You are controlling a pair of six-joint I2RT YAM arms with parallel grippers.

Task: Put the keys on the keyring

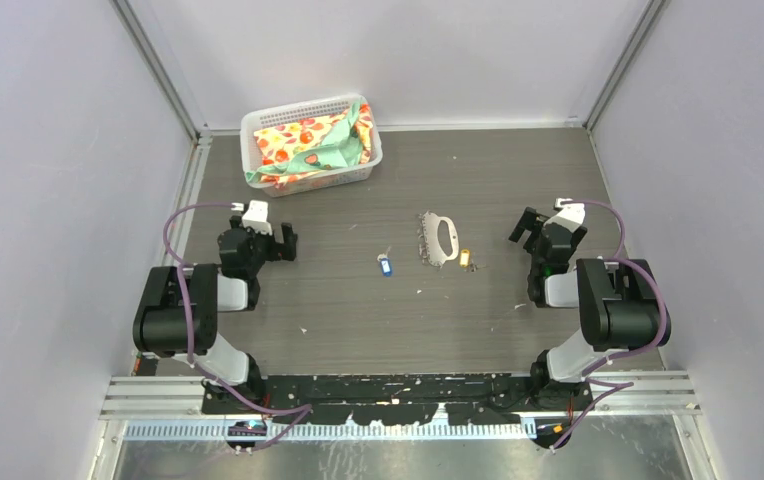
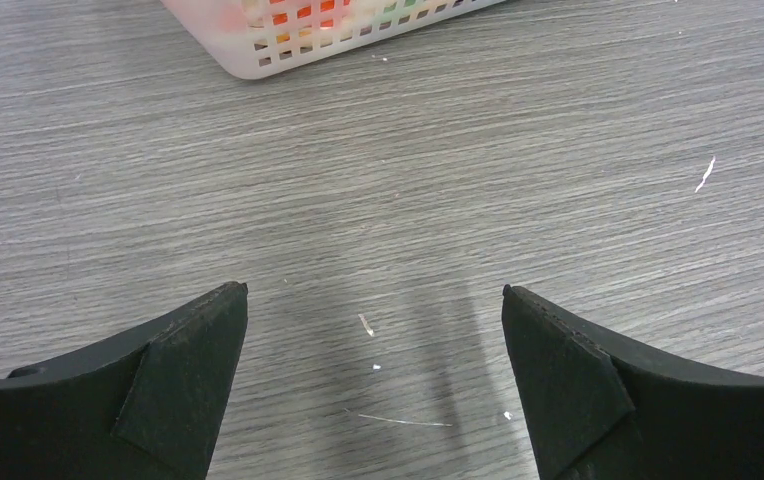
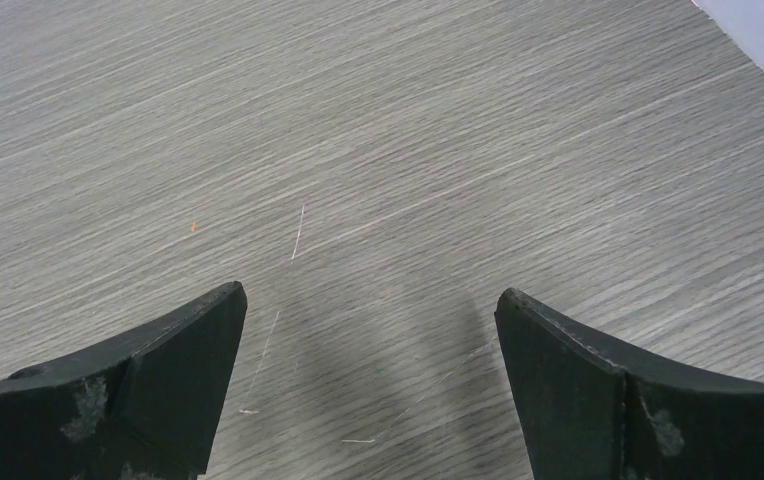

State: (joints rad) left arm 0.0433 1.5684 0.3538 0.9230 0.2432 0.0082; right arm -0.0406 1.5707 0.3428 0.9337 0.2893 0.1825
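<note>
Up close, the left claw (image 2: pixel 373 291) hangs spread wide over bare grey counter (image 2: pixel 438 180), nothing between its fingers. The right claw (image 3: pixel 369 292) is the same story, gaping and empty above plain woodgrain. So nothing is picked up yet. This reads as the very start, with the reach for a first key not begun.

From above we find the goods. The keyring (image 1: pixel 442 238) lies flat mid-counter. The yellow-headed key (image 1: pixel 465 258) sits just beside its near right end; whether they touch, I cannot tell. The blue-headed key (image 1: pixel 385 265) lies near, off to the ring's left, apart from it. All three sit between the arms, with each claw well out to its own side.

Next move, I'd judge: one claw comes in to steady or lift the ring while the other pinches a key. That's fine work, with heads far smaller than the fingers.

Neither wrist camera catches keys or ring. The left one shows only a corner of the white basket (image 2: pixel 248 60), whose patterned cloth (image 1: pixel 313 140) the overhead view reveals.
</note>
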